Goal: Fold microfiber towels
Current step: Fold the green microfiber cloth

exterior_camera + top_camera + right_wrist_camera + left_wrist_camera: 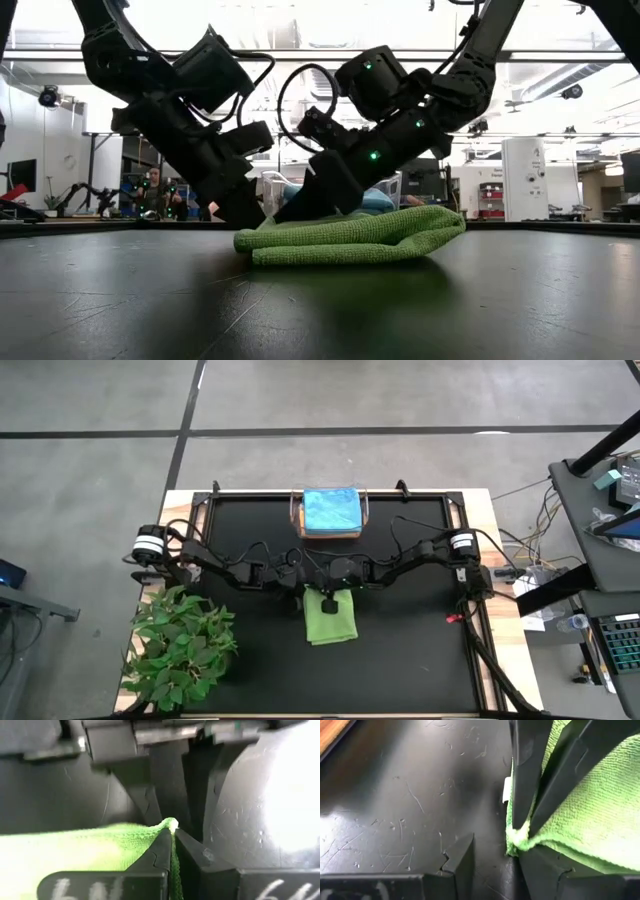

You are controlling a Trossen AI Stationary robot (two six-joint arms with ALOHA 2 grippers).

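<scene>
A lime green microfiber towel (331,618) lies folded in several layers on the black table top (400,650), its layered edges showing in the low view (350,238). My right gripper (173,834) is shut on a corner of it at the towel's far left. My left gripper (492,857) stands open just left of that corner, one finger (545,867) right beside the cloth. A light blue towel (332,510) lies in the clear bin at the far edge. My right gripper pinches the green towel's corner (172,824) between its two fingertips, which come slanting down from the table's right. The corner is drawn up into a small peak; the rest of the towel lies on the table. I cannot tell whether my left gripper touches the cloth.
The clear bin (362,520) stands at the middle of the far edge. A leafy green plant (180,645) fills the near left corner. Bare black table stretches near and right of the towel. People and equipment show in the room behind.
</scene>
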